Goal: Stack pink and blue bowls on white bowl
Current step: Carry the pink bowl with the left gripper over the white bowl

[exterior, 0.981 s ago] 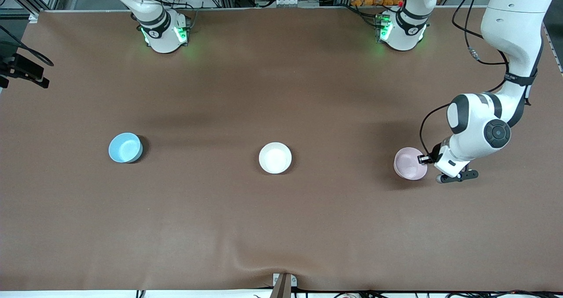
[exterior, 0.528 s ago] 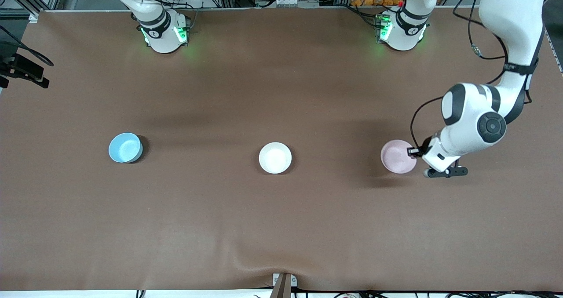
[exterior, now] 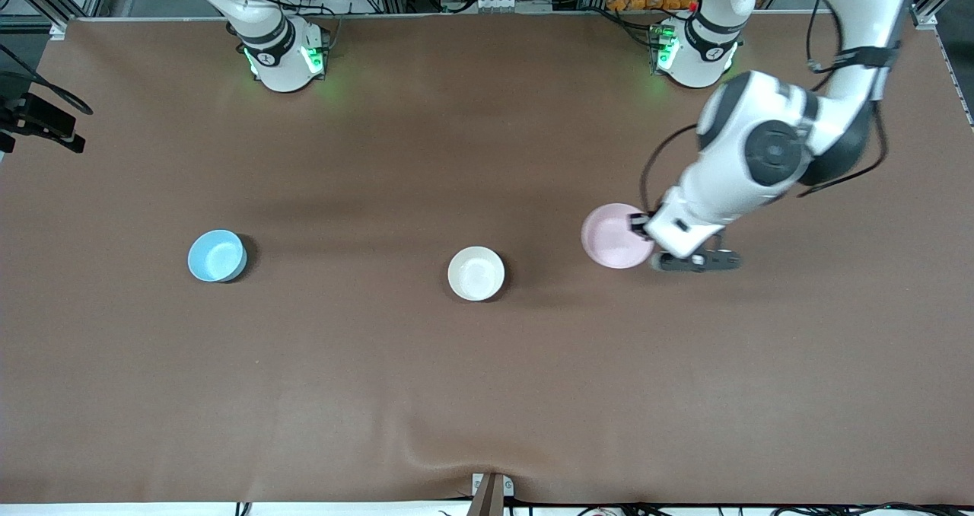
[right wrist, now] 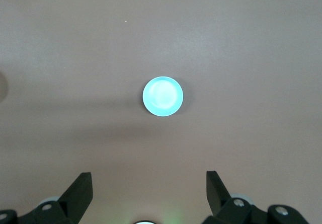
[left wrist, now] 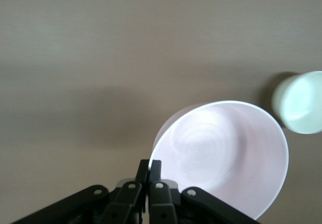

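My left gripper (exterior: 641, 227) is shut on the rim of the pink bowl (exterior: 615, 236) and holds it in the air over the table, toward the left arm's end from the white bowl (exterior: 476, 273). In the left wrist view the fingertips (left wrist: 150, 167) pinch the pink bowl's rim (left wrist: 226, 156), and the white bowl (left wrist: 301, 103) shows farther off. The blue bowl (exterior: 217, 256) sits toward the right arm's end. My right gripper (right wrist: 149, 194) is open and empty, high over the blue bowl (right wrist: 162, 96); its fingers show at the left edge of the front view.
The brown table cover (exterior: 487, 364) has a small ridge at the edge nearest the front camera. The black thing at the table's edge at the right arm's end is my right gripper, held high.
My left gripper has lifted the pink bowl and carried it toward the white bowl. The blue and white bowls have not moved.
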`<control>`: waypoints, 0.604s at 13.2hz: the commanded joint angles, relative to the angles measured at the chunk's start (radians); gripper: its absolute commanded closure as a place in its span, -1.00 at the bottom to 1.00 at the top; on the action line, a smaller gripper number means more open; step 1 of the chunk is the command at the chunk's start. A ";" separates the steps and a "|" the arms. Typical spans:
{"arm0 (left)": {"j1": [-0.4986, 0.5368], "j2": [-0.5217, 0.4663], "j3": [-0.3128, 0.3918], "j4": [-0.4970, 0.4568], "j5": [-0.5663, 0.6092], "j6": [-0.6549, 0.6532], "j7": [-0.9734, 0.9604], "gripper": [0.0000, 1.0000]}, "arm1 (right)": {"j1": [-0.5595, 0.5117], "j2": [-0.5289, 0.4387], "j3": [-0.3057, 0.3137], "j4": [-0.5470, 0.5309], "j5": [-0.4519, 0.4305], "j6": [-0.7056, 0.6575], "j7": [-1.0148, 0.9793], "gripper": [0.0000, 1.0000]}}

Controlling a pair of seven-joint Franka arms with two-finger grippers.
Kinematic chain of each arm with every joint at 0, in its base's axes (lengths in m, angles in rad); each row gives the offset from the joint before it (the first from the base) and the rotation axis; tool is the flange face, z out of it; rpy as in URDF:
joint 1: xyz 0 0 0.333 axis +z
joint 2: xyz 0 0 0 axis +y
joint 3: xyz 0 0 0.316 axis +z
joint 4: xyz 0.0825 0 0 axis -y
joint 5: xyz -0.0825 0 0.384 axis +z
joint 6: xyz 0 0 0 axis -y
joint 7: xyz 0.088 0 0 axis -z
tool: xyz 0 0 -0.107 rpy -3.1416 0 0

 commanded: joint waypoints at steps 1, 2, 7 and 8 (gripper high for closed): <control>-0.066 0.137 0.002 0.164 0.001 -0.027 -0.098 1.00 | -0.012 0.000 0.008 0.003 -0.006 -0.004 -0.007 -1.00; -0.083 0.161 0.002 0.187 0.001 -0.027 -0.122 1.00 | -0.012 0.000 0.008 0.003 -0.006 -0.005 -0.007 -1.00; -0.190 0.309 0.010 0.337 0.004 -0.020 -0.264 1.00 | -0.012 0.000 0.008 0.003 -0.006 -0.004 -0.008 -1.00; -0.204 0.327 0.010 0.350 0.004 -0.012 -0.282 1.00 | -0.013 0.000 0.008 0.003 -0.006 -0.004 -0.007 -1.00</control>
